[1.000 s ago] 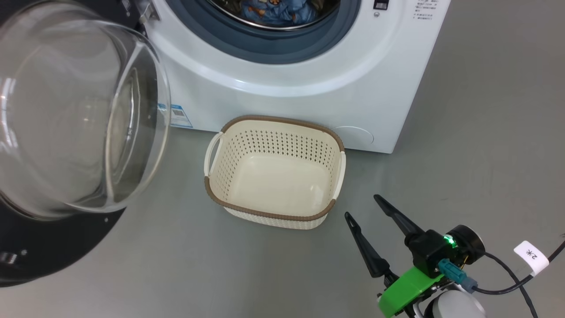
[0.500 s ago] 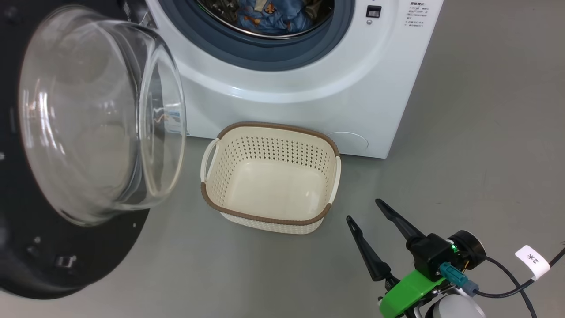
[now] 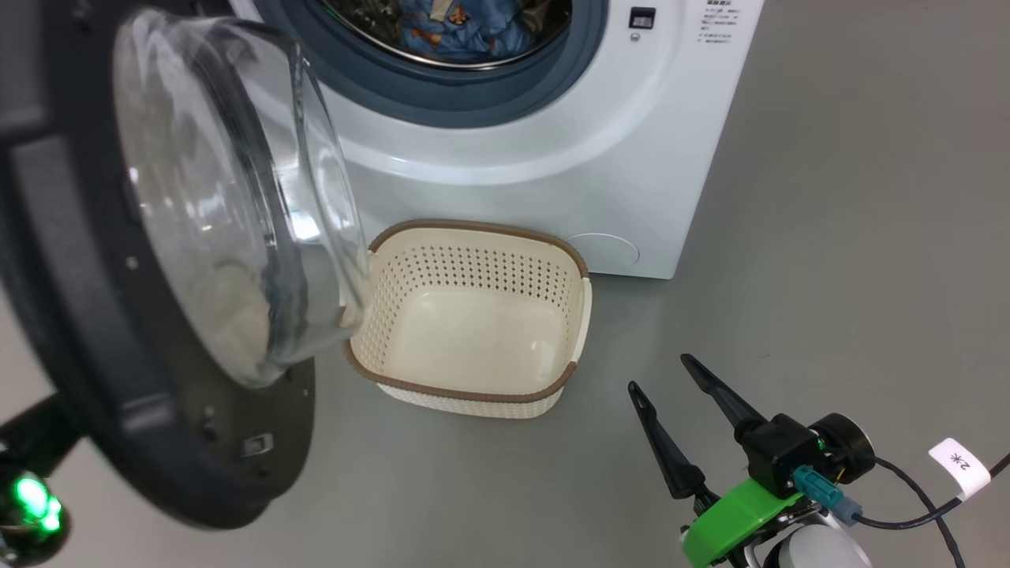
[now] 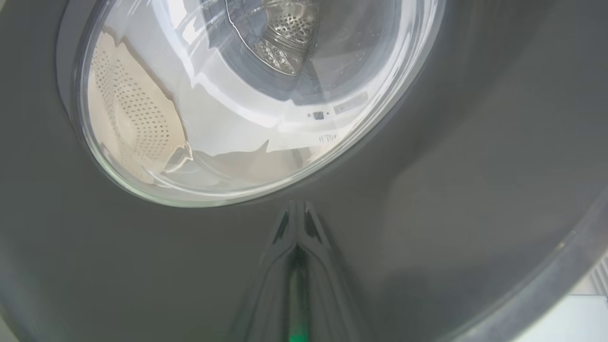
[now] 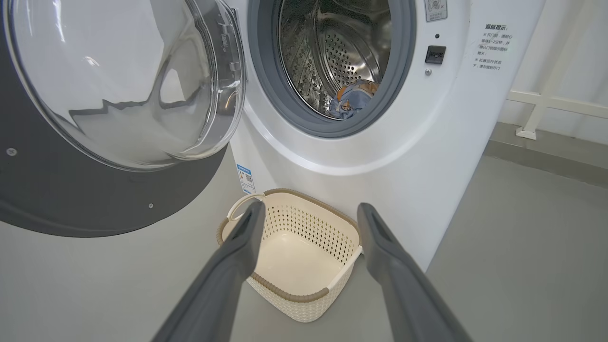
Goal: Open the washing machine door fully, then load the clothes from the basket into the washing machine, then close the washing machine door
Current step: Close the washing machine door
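The washing machine (image 3: 552, 173) stands open, with blue and orange clothes (image 3: 458, 24) lying in its steel drum. Its door (image 3: 79, 315), black-rimmed with a bulging glass bowl, hangs half swung at the left, overlapping the left edge of the basket (image 3: 473, 268). The cream basket holds nothing. My left gripper (image 4: 297, 209) is shut, its tips against the door's dark outer face just under the glass. A dark part of my left arm (image 3: 31, 497) with a green light peeks from behind the door. My right gripper (image 3: 660, 372) hangs open and holding nothing, right of the basket.
Grey floor spreads to the right of the machine and in front of the basket. A cable with a white tag (image 3: 959, 465) trails from the right wrist. A white railing (image 5: 546, 104) runs along the wall right of the machine.
The door has swung right, toward the machine, and now covers the basket's left handle. My left arm's green light has come into view. The camera shifted; the right gripper moved slightly farther from the basket.
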Motion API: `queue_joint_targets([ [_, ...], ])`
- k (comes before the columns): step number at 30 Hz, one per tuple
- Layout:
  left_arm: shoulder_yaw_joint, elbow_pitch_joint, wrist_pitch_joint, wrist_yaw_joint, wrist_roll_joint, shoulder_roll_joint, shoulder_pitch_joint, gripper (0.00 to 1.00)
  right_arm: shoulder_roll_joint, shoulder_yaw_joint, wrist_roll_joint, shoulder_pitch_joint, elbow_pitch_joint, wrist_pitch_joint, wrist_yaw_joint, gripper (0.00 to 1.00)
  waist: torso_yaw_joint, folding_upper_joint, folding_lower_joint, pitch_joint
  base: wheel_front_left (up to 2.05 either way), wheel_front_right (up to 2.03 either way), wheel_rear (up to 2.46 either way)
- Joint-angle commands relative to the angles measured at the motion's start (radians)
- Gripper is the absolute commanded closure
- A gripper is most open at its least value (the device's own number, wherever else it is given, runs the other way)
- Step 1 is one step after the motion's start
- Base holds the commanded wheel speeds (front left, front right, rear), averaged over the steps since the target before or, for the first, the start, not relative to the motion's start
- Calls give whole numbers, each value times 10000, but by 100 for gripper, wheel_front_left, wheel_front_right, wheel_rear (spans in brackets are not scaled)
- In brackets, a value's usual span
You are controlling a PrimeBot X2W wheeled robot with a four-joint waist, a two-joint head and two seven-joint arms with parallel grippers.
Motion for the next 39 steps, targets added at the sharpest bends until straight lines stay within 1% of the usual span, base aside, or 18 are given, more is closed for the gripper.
queue_joint_targets([
  [1, 37, -501, 262, 34, -132, 133, 122, 100, 145, 213, 119, 7, -197, -48, 16, 0, -99, 0, 0, -27, 0, 0, 0],
  [4, -206, -961, 311, 175, -184, -300, 251, 100, 173, 128, 140, 1, -184, -48, 16, 0, -241, 0, 0, -50, 0, 0, 0],
  [7, -469, -1259, 305, 227, -135, -578, 361, 100, 190, 110, 133, -48, -169, -48, 16, 0, -447, 0, 0, -32, 0, 0, 0],
  [12, -899, -1466, 34, 272, -226, -980, 434, 100, 210, -20, 44, -26, -190, -48, 16, 0, -776, 0, 0, -37, 0, 0, 0],
  [16, -1266, -1431, -380, 276, -377, -1130, 471, 100, 222, -60, 5, -10, -179, -48, 16, 0, -1098, 0, 0, -56, 0, 0, 0],
  [20, -1585, -1258, -877, 135, -637, -1179, 457, 100, 235, -134, -36, 2, -241, -48, 16, 0, -1405, 0, 0, -43, 0, 0, 0],
  [23, -1709, -925, -1807, -151, -635, -1191, 235, 100, 245, -200, -51, -2, -287, -48, 16, 0, -1635, 0, 0, -9, 0, 0, 0],
  [25, -1956, -619, -2344, -327, -779, -1193, 39, 100, 252, -244, -44, -2, -294, -48, 16, 0, -1786, 0, 0, 10, 0, 0, 0],
  [26, -1956, -619, -2344, -327, -779, -1193, 39, 100, 252, -244, -44, -2, -294, -48, 16, 0, -1786, 0, 0, 10, 0, 0, 0],
  [28, -2198, -325, -2839, -465, -969, -1194, -159, 100, 261, -274, -38, -2, -299, -48, 16, 0, -1939, 0, 0, 33, 0, 0, 0],
  [29, -2438, -75, -3263, -587, -1138, -1195, -356, 100, 270, -316, -28, -6, -319, -48, 16, 0, -2094, 0, 0, 72, 0, 0, 0],
  [39, -3483, 1084, -4960, -990, -1450, -1196, -1215, 100, 306, -547, 12, 28, -379, -48, 16, 0, -2788, 0, 0, 211, 0, 0, 0],
])
